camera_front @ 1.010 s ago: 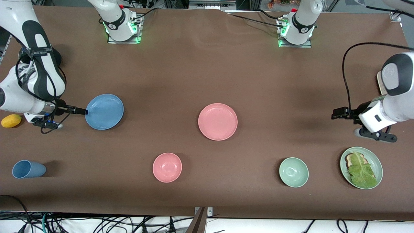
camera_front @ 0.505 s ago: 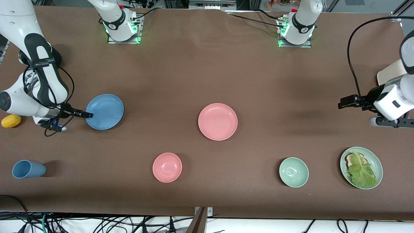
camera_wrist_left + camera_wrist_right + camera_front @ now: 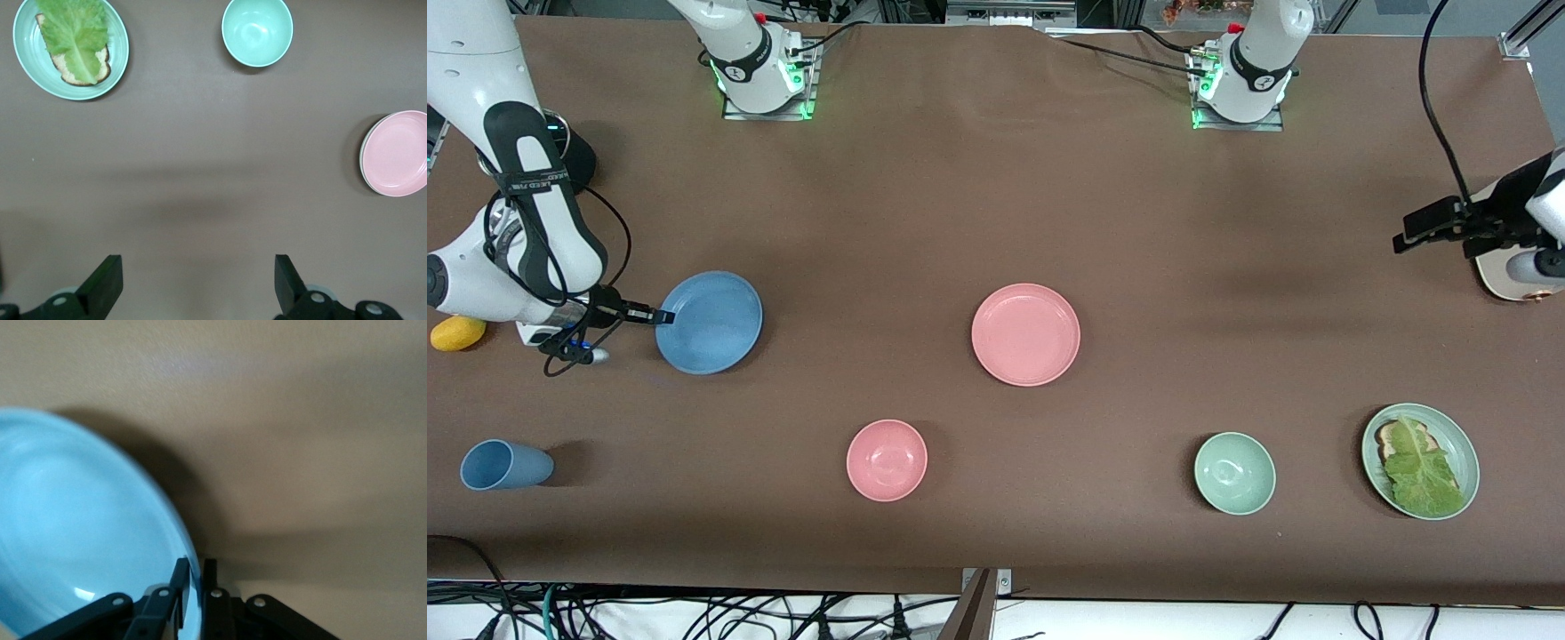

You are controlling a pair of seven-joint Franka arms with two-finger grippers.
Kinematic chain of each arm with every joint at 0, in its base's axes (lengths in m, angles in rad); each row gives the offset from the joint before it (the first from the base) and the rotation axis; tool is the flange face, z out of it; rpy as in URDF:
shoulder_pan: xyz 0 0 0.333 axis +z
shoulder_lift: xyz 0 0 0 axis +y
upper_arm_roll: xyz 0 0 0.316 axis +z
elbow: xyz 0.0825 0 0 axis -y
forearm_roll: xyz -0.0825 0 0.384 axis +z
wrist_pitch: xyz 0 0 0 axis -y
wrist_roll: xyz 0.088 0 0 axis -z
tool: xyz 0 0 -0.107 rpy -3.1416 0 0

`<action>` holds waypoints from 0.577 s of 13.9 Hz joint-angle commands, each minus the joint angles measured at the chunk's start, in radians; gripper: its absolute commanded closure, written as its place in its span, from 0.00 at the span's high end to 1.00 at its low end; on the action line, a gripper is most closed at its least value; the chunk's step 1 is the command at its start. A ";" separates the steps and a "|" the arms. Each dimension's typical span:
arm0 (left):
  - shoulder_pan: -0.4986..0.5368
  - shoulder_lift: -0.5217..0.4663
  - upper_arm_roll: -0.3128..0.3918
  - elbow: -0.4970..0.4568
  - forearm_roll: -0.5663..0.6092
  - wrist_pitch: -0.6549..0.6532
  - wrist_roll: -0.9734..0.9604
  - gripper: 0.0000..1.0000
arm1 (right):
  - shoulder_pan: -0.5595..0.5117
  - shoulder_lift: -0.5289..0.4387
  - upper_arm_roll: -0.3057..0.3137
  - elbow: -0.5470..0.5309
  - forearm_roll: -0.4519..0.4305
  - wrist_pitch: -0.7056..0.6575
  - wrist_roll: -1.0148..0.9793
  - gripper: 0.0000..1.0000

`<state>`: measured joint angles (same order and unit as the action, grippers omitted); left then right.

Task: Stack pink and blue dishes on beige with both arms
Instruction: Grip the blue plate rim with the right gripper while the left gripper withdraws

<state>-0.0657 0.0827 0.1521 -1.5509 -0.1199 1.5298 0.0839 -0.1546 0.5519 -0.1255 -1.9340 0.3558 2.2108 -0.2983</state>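
The blue plate (image 3: 710, 322) lies toward the right arm's end of the table, its rim pinched between the closed fingers of the right gripper (image 3: 660, 315); the right wrist view shows one finger inside the rim and one outside, the plate's edge (image 3: 190, 573) clamped between them. A dark shadow under the gripped edge suggests the plate is tipping up off the table at that side — judged, not certain.

The pink plate (image 3: 1025, 334) sits flat at mid-table, well apart from the blue one. In the left wrist view a pale rim shows under its edge (image 3: 363, 163), which may be the beige plate beneath it; the front view does not confirm this. A second beige, rimmed object (image 3: 1507, 276) lies under the left arm at the table's edge — what it is cannot be told.

The left gripper (image 3: 1409, 233) hangs over the left arm's end of the table, fingers (image 3: 100, 287) spread wide and holding nothing; that arm is moving upward.

Step in hand, by judgement: lift and carry the blue plate to the stack. A rim-only pinch is thin purchase — lift slowly, keep the plate near level, clear the table before travelling, and lower it centred before letting go.

Also present: pink bowl (image 3: 887, 460), green bowl (image 3: 1234, 473), green plate with toast and lettuce (image 3: 1465, 444), blue cup (image 3: 503, 465), a yellow fruit (image 3: 458, 332).
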 commanded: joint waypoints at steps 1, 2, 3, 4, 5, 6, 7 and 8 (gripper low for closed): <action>0.003 -0.008 -0.009 -0.005 0.026 -0.078 -0.003 1.00 | -0.017 0.010 0.009 0.026 0.020 -0.034 -0.033 0.00; 0.001 -0.004 -0.009 -0.012 0.026 -0.095 -0.003 1.00 | -0.016 -0.001 0.010 0.032 0.020 -0.055 -0.033 0.00; 0.003 -0.003 -0.011 -0.021 0.026 -0.100 -0.006 1.00 | -0.016 -0.013 0.012 0.053 0.022 -0.098 -0.030 0.00; -0.005 -0.006 -0.014 -0.020 0.026 -0.100 -0.012 1.00 | -0.016 -0.018 0.012 0.090 0.022 -0.161 -0.024 0.00; -0.008 -0.007 -0.019 -0.018 0.029 -0.102 -0.013 1.00 | -0.016 -0.023 0.017 0.128 0.022 -0.236 -0.018 0.00; -0.009 -0.014 -0.034 -0.014 0.034 -0.105 -0.018 1.00 | -0.010 -0.033 0.021 0.171 0.022 -0.302 -0.018 0.00; -0.011 -0.023 -0.052 -0.005 0.051 -0.120 -0.019 1.00 | -0.002 -0.041 0.027 0.212 0.020 -0.360 -0.019 0.00; -0.013 -0.037 -0.063 0.000 0.051 -0.123 -0.018 1.00 | 0.016 -0.043 0.027 0.260 0.018 -0.409 -0.021 0.00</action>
<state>-0.0680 0.0791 0.1129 -1.5634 -0.1130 1.4325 0.0825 -0.1520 0.5285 -0.1086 -1.7506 0.3579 1.9007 -0.3117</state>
